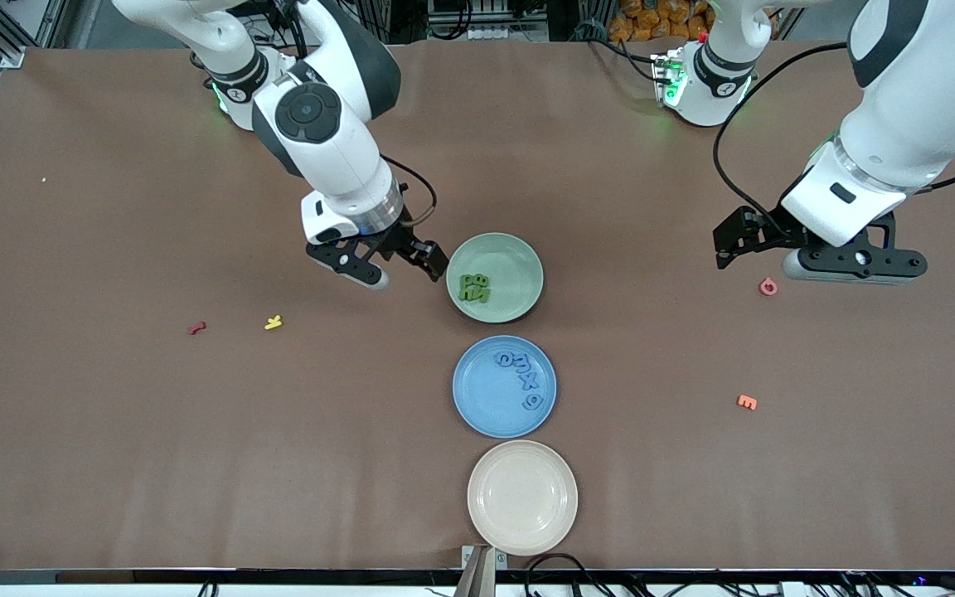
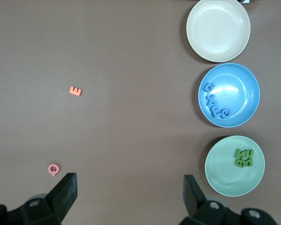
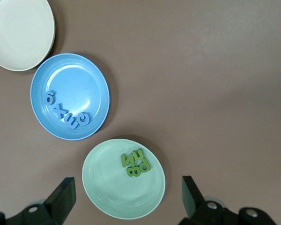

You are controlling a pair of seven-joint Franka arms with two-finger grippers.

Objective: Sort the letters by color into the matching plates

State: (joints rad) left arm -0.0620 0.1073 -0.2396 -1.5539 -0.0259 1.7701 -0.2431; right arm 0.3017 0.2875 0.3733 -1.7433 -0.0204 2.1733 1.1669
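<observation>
The green letters are sitting in a little bunch in the green plate. The blue letters are lying in a curved row in the blue plate. The blue plate is sitting nearer to the front camera than the green one, and the cream plate is sitting nearer still, with nothing in it. It is looking like the sorting is all done.

The right gripper is hanging over the table just beside the green plate, with its jaws wide open and nothing in them. The left gripper is hanging over the table toward the left arm's end, jaws wide open and holding nothing, close to a pink letter.

An orange letter, a yellow letter and a red letter are lying about on the table. If the right gripper drops low and swings sideways, it could be bumping the green plate and spilling the letters. A gripper could also be grabbing a wrong-colored letter by mistake.
</observation>
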